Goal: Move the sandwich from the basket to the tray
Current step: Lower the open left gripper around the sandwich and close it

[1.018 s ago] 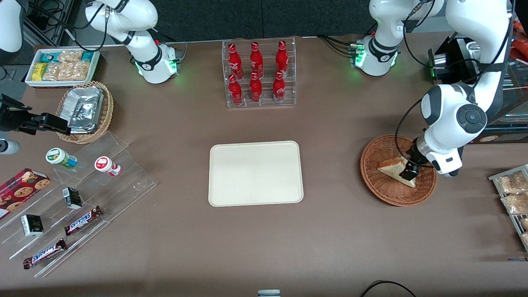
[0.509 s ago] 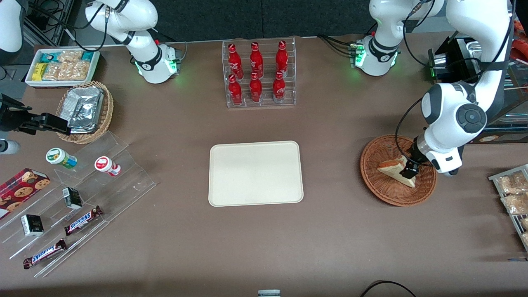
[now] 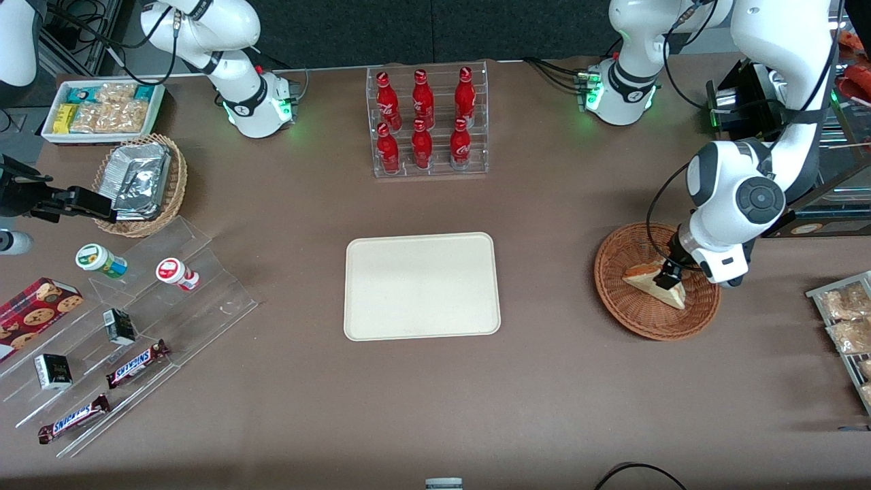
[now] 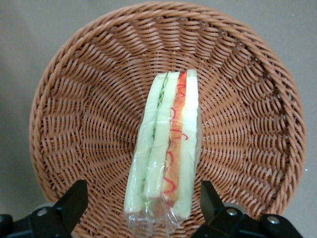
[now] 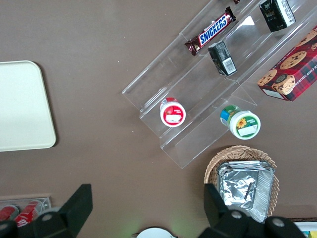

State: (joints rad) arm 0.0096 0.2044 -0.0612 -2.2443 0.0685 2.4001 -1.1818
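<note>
Cream plastic tray (image 3: 422,286): flat on the brown table (image 3: 544,381), mid-table, nothing on it; its rounded corner also shows in the right wrist view.
Red bottles (image 3: 423,121): six in a clear acrylic rack (image 3: 428,170), farther from the front camera than the tray.
Woven basket (image 3: 636,320): reddish-brown wicker, round and shallow, well apart from the tray toward the working arm's end of the table.
Sandwich (image 3: 655,284): wrapped in clear film, lying in the basket; in the left wrist view it (image 4: 166,148) stands on edge, with white bread, green and orange-red layers facing the camera.
Gripper (image 3: 667,278): low over the basket, right above the sandwich; the left wrist view shows its two black fingers (image 4: 74,201) spread wide, one on each side of the sandwich's near end with a gap on both sides, so they grip nothing.
Snack packets (image 3: 844,320): on a rack at the table edge, near the basket at the working arm's end.
</note>
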